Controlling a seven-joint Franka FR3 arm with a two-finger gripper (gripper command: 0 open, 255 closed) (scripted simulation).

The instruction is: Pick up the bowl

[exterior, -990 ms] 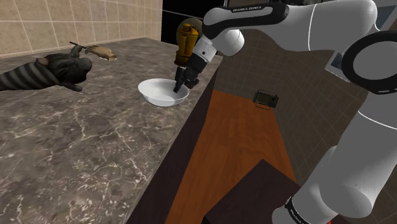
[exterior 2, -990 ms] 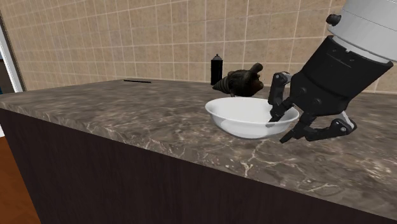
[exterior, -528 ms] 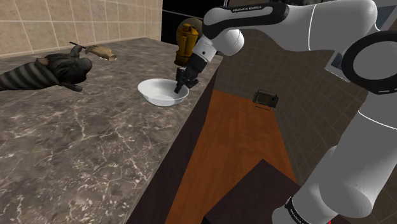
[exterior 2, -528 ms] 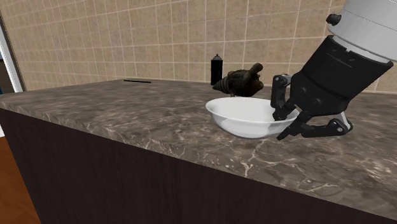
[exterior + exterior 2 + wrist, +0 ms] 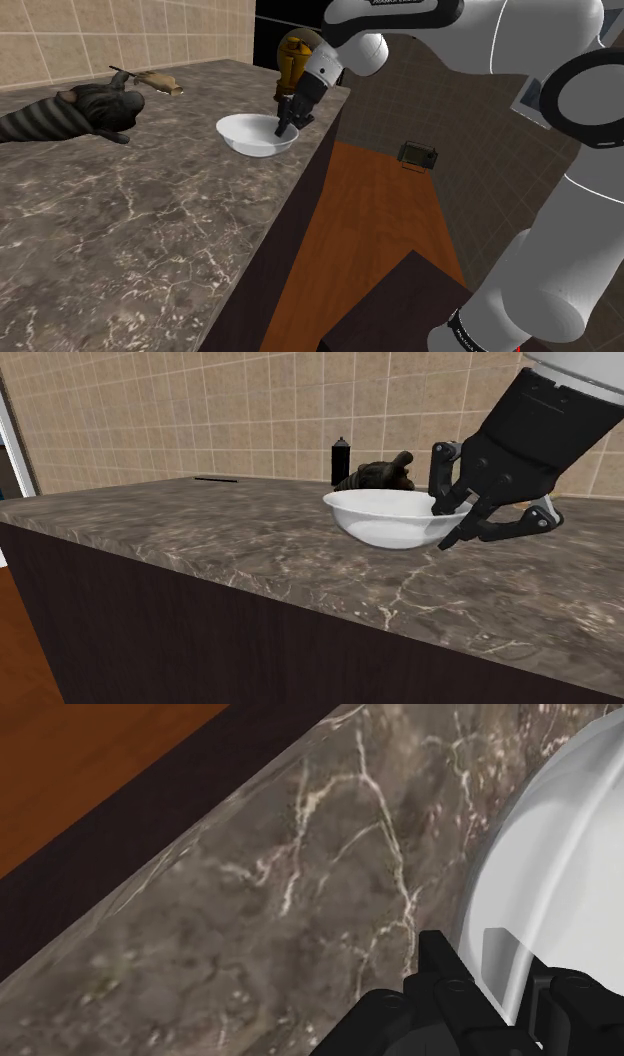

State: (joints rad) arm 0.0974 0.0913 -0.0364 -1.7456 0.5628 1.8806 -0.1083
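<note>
A white bowl [image 5: 255, 134] hangs a little above the dark marble counter [image 5: 120, 220], near its edge. In the second exterior view the bowl [image 5: 390, 519] floats clear of the counter top [image 5: 300, 567]. My black gripper [image 5: 283, 117] is shut on the bowl's rim, one finger inside and one outside. That same grip shows in the second exterior view at the bowl's right side, where my gripper [image 5: 450, 522] clamps the rim. From the wrist, my gripper [image 5: 500, 989] clasps the white rim [image 5: 540, 894] between its fingers, with the marble below.
A dark striped soft toy [image 5: 70, 112] lies at the back of the counter, with a tan object [image 5: 155, 80] beside it. A yellow-brown canister [image 5: 293, 58] stands behind the bowl. A black bottle [image 5: 340, 460] stands by the tiled wall. Wooden floor [image 5: 375, 215] lies beyond the counter edge.
The gripper closed tighter on the rim and rose, lifting the bowl off the counter. The arm's wrist moved upward in the shoulder view.
</note>
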